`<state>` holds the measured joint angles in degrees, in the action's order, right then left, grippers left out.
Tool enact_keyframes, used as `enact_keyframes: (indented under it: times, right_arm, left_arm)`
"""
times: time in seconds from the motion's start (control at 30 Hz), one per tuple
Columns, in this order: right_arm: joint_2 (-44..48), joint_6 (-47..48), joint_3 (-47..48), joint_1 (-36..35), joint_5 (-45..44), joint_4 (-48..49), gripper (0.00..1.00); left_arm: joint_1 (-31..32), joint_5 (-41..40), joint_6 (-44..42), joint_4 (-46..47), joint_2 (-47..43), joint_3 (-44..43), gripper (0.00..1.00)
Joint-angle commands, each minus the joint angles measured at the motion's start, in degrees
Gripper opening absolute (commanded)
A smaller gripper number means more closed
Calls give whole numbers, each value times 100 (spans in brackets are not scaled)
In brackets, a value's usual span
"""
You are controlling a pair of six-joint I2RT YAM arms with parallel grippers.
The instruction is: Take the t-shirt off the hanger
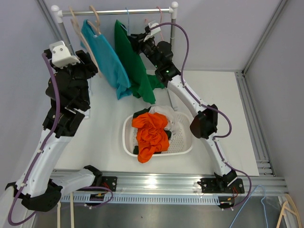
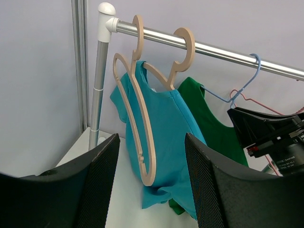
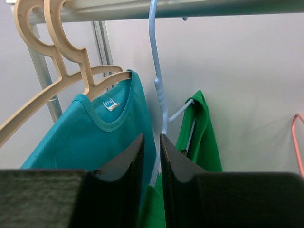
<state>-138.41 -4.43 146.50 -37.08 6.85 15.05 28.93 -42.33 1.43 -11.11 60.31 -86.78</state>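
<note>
A green t-shirt [image 1: 135,71] hangs on a blue hanger [image 3: 156,57] from the metal rail [image 1: 118,10]. It droops off one shoulder of the hanger. My right gripper [image 3: 152,137] is up at the rail [image 1: 133,40], its fingers nearly together with the blue hanger's arm between them. A teal t-shirt [image 1: 107,57] hangs to the left on a beige hanger [image 2: 183,52]. My left gripper [image 2: 152,137] is partly open and empty, facing the teal shirt [image 2: 171,137] from the left side [image 1: 92,66], not touching it.
An empty beige hanger [image 2: 137,118] hangs in front of the teal shirt. A pink hanger [image 2: 251,102] hangs right of the green shirt. A white basket [image 1: 183,142] holds orange [image 1: 152,133] and other clothes. The rack's post [image 2: 97,85] stands at the left.
</note>
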Motion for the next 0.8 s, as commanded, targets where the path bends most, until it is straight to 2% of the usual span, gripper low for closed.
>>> enact_keyframes:
  times: [0.0, 0.07, 0.13, 0.37, 0.4, 0.43, 0.5, 0.53, 0.67, 0.73, 0.77]
  right_arm:
    - [-98, 38, 37, -54, 71, 60, 21]
    - [-107, 56, 37, -62, 62, 51, 13]
    - [-107, 56, 28, -71, 36, 51, 0]
    - [59, 82, -147, -71, 53, 121, 0]
    - [77, 126, -191, -80, 36, 112, 5]
    - [103, 161, -226, -97, 1, 121, 15]
    - [121, 266, -332, -133, -96, 156, 41]
    - [112, 267, -341, -141, -96, 148, 44]
    - [95, 241, -411, -150, -96, 121, 45]
    - [95, 258, -438, -159, -114, 139, 42]
    - [77, 267, -420, -185, -192, 113, 22]
  left_arm:
    - [34, -56, -46, 224, -55, 65, 62]
    - [17, -56, -38, 224, -64, 65, 62]
    - [8, -56, -20, 206, -64, 83, 62]
    - [-1, -48, -11, 224, -116, 144, 62]
    - [-1, -48, -11, 224, -116, 144, 62]
    - [-1, -39, -3, 224, -116, 144, 62]
    - [-10, -48, 6, 215, -116, 161, 62]
    - [-10, -39, 6, 215, -125, 153, 62]
    - [-10, -39, 6, 197, -90, 153, 62]
    - [-10, -30, 15, 206, -81, 170, 62]
    - [-10, -39, 15, 197, -73, 162, 62]
